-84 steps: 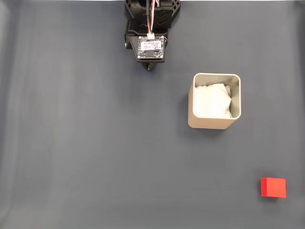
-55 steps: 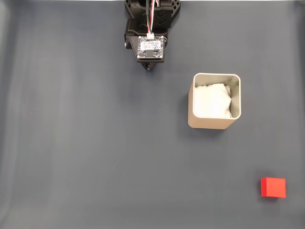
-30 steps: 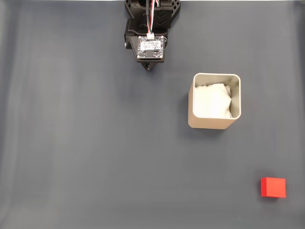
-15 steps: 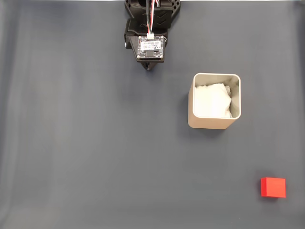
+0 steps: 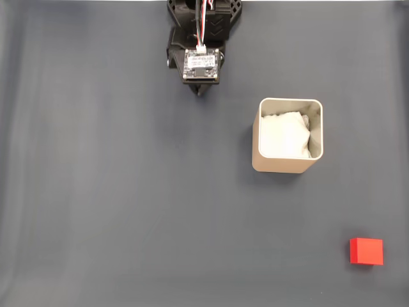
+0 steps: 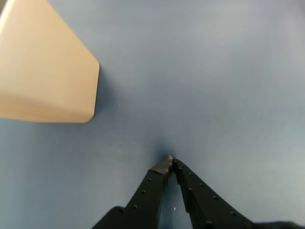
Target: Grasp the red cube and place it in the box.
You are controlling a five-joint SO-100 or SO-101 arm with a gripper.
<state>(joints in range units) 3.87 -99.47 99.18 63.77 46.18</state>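
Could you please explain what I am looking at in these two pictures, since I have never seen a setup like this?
This is a small robot arm on a dark grey table. The fixed view looks straight down: the arm sits at the top edge, a beige box with white padding stands to its lower right, and a red cube lies alone near the bottom right corner. The wrist view comes from a camera riding on the arm, looking along its gripper, the two black fingers whose tips meet in a point. They are closed and hold nothing. The beige shape at the upper left of that view is the box's outer wall.
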